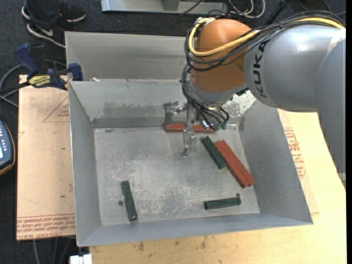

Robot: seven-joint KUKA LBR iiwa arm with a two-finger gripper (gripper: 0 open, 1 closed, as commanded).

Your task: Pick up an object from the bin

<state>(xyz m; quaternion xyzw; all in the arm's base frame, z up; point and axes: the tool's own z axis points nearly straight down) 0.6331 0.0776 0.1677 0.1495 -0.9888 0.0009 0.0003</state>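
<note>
My gripper [188, 146] hangs below the arm's orange cover over the back middle of the bin floor. A short red-brown bar [175, 127] lies crosswise right at the gripper, partly hidden by it; I cannot tell whether it is gripped or lies behind. Just right of the gripper a dark green bar [212, 152] lies slanted, and a longer red bar [236, 164] lies alongside it, running toward the right wall.
A dark green bar [222, 203] lies near the front right of the bin floor. Another dark green bar [128, 201] lies at the front left. The arm and its cables cover the bin's back right corner.
</note>
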